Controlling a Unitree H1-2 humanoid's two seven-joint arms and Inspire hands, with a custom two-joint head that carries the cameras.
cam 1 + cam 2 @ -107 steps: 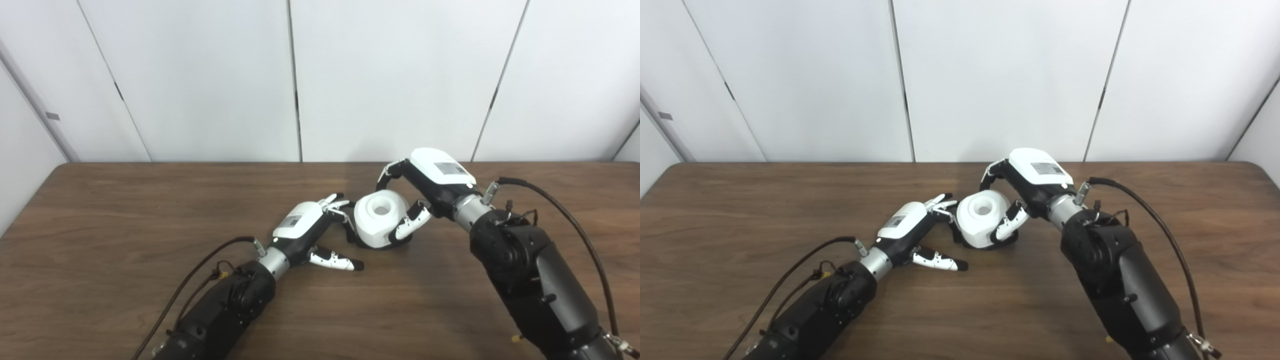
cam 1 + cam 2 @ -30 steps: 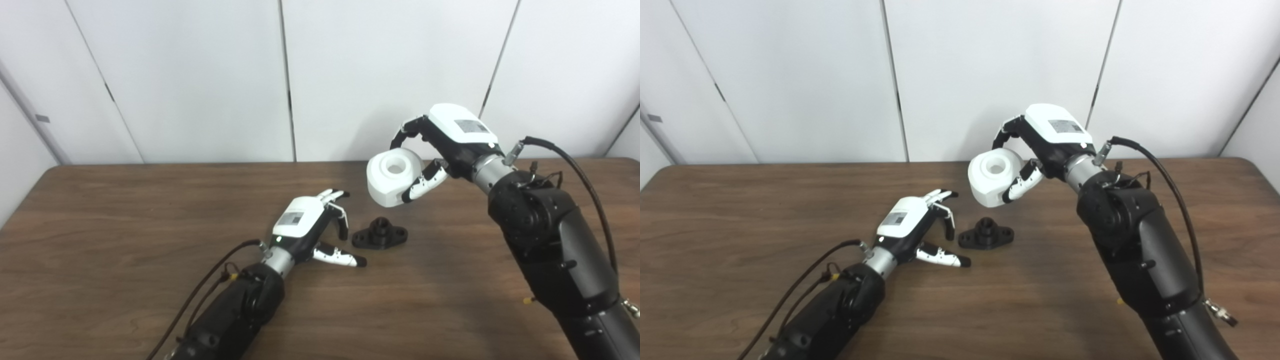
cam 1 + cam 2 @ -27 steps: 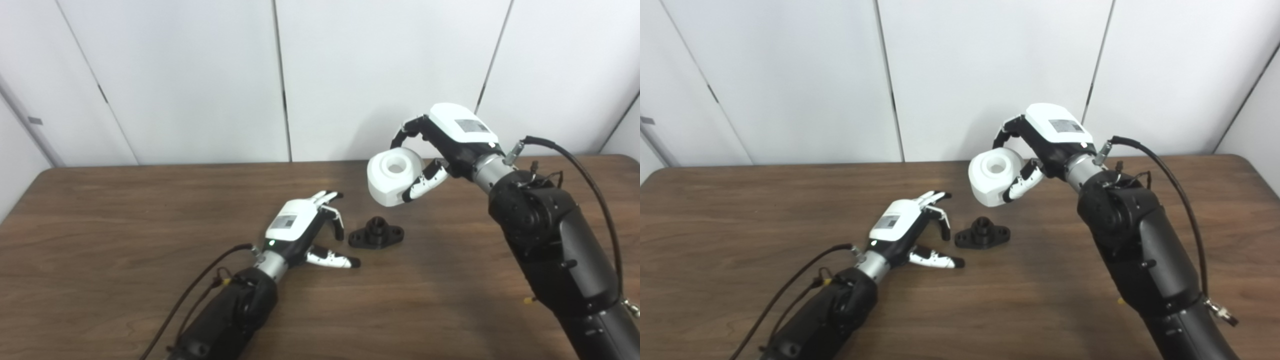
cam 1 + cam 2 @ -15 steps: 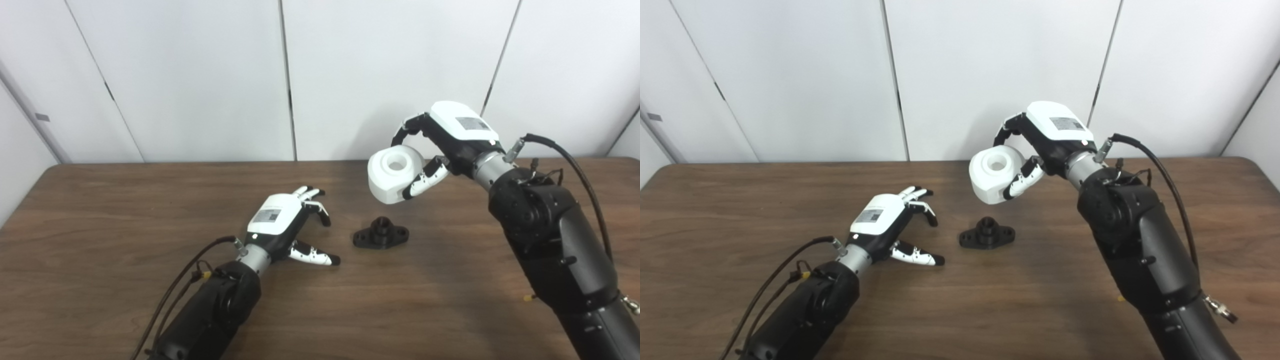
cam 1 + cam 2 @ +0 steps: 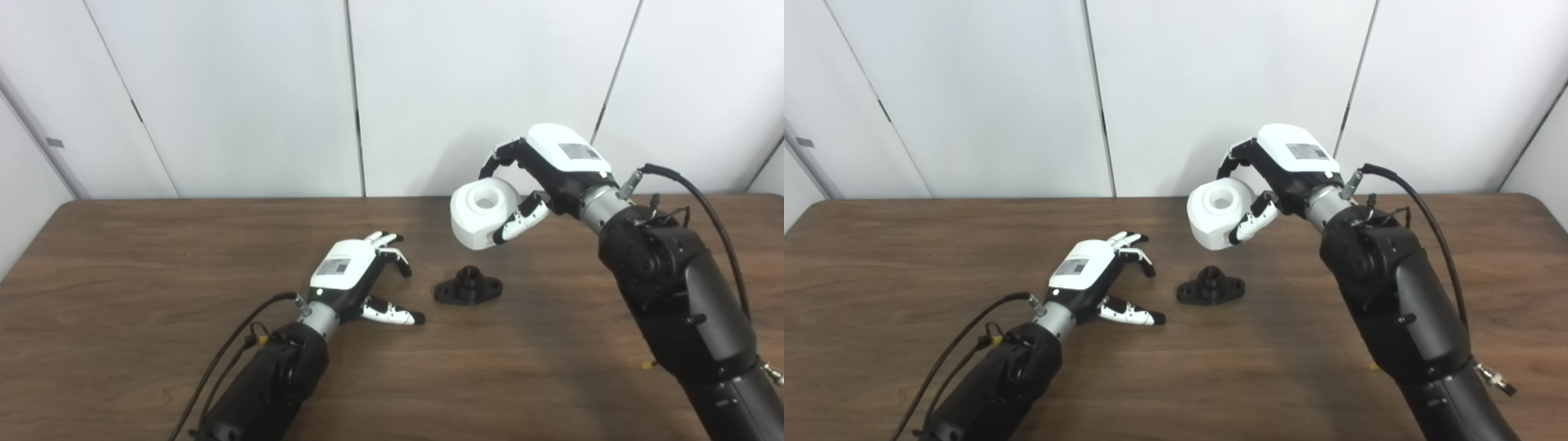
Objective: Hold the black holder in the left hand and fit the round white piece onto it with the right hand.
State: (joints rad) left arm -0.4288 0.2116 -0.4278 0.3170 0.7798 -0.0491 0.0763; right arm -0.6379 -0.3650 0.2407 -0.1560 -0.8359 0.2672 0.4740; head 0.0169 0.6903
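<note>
Left hand lies released on the worktop, nearest the black holder just to its right, mid-worktop, long axis crosswise; right hand grasps the round white piece aloft above it.

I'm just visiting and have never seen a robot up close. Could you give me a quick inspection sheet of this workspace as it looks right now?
Surface: brown wooden table, bare apart from the job's things.
Job's things: black holder lies on the table, held by nothing; round white piece is held in the air, above and slightly behind the holder, not fitted.
Clutter: nothing seen.
Hands: left hand open, fingers spread, low over the table to the left of the holder, not touching it; right hand shut on the round white piece.
Cables: a black cable runs along the left arm, another loops over the right arm.
Surroundings: plain white wall panels behind the table.
</note>
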